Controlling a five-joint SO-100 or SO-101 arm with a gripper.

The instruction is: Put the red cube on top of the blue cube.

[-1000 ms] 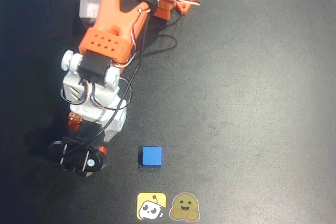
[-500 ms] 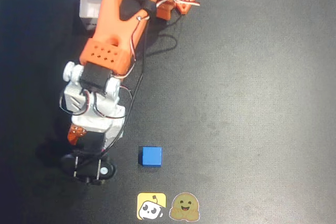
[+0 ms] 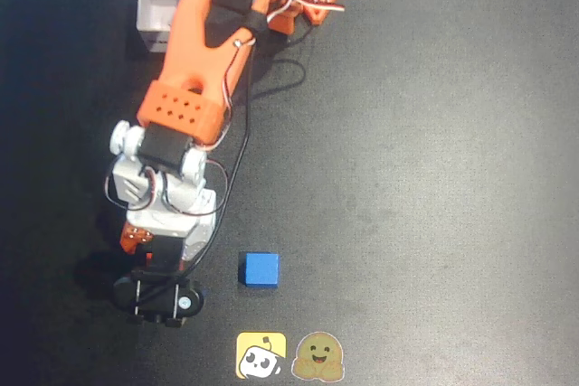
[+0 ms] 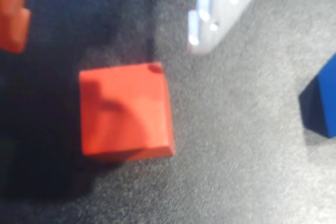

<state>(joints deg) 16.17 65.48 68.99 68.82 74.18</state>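
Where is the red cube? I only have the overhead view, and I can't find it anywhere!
Observer: The wrist view shows the red cube lying on the dark table, below the arm's camera.
Operator: Is the gripper holding it?
Observer: No. The gripper is open, and neither finger touches the cube.
Operator: Is it next to the blue one?
Observer: The blue cube shows at the wrist view's right edge, with bare table between the two.

Dark desk [image 3: 434,178], matte. White box [image 3: 156,8] at top left, partly hidden. Two stickers at bottom edge: yellow sticker [image 3: 261,355], brown sticker [image 3: 318,356], side by side.
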